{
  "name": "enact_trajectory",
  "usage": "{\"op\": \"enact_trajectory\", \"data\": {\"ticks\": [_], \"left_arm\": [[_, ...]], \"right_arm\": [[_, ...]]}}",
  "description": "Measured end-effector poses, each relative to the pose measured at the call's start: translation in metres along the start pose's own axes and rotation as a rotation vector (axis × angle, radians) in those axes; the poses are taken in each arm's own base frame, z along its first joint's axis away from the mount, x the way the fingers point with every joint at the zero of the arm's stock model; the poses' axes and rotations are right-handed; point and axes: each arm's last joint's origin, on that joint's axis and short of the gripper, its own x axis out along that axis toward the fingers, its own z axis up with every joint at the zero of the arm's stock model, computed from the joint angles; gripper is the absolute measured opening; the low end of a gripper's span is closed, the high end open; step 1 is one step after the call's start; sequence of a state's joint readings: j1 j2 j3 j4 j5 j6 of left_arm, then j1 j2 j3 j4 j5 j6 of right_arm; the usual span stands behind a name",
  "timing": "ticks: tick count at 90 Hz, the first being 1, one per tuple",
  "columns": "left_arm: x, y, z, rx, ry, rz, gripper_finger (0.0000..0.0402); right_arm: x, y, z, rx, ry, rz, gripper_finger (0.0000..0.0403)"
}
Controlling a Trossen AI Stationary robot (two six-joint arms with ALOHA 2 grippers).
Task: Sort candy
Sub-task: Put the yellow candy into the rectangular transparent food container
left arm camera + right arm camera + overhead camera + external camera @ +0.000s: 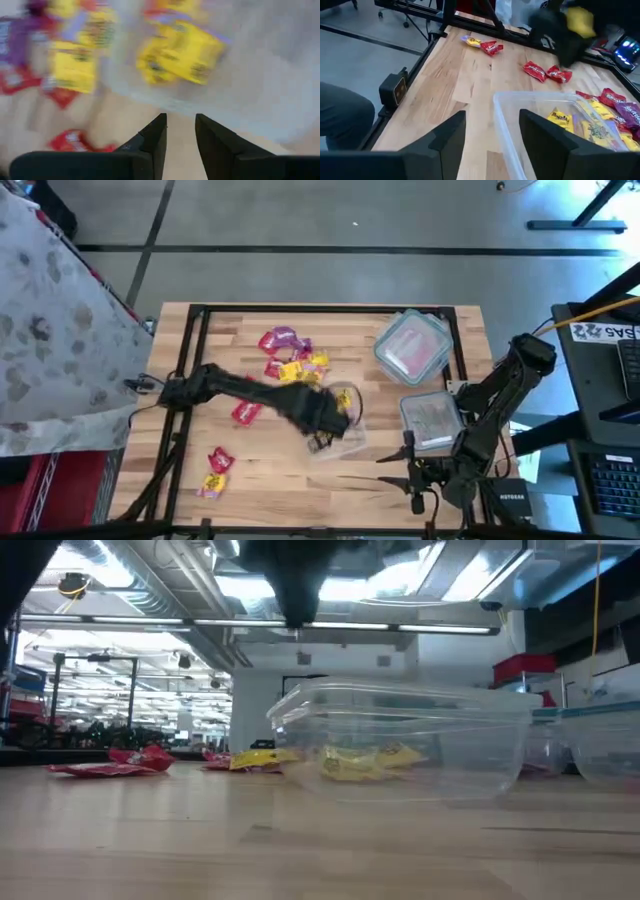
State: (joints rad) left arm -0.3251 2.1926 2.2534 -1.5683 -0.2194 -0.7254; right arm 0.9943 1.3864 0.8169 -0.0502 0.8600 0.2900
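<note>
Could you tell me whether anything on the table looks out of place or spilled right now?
Nothing looks spilled or damaged. Two candy packets lie alone near the front-left corner, apart from the main candy pile. The left gripper hovers open by the clear tub.

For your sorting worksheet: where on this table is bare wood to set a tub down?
Bare wood lies along the table's front edge, between the two red and yellow packets and the right claw. It is crowded at the candy pile and the clear tub under the left claw.

Red, yellow and purple candy (290, 360) on a pale wood-grain table (270, 470), clear tubs (430, 420).
</note>
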Motion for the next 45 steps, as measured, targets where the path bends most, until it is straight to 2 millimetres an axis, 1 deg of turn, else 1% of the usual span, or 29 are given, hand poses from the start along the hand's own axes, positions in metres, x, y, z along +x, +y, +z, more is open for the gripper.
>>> {"op": "enact_trajectory", "data": {"ticks": [3,9,15,23,32,45], "left_arm": [[-0.004,-0.011,-0.011,0.024,0.002,-0.010,0.0086],[-0.011,-0.032,-0.032,-0.002,-0.025,-0.008,0.0087],[-0.016,-0.048,-0.055,-0.054,-0.027,-0.013,0.0087],[-0.019,-0.067,-0.081,-0.147,-0.021,-0.015,0.0087],[-0.013,-0.085,-0.114,-0.243,0.016,0.006,0.0087],[0.008,-0.100,-0.162,-0.348,0.188,0.082,0.0087]], "right_arm": [[0.000,0.000,0.000,0.001,0.000,0.000,0.0172],[0.000,0.000,0.000,0.000,0.000,0.000,0.0172],[0.000,0.000,0.000,0.001,-0.001,0.000,0.0172],[0.000,0.000,0.000,-0.001,-0.001,0.001,0.0172],[0.000,0.000,0.001,0.002,-0.004,0.000,0.0172],[0.000,0.000,0.001,-0.004,-0.006,-0.001,0.0172]]}}
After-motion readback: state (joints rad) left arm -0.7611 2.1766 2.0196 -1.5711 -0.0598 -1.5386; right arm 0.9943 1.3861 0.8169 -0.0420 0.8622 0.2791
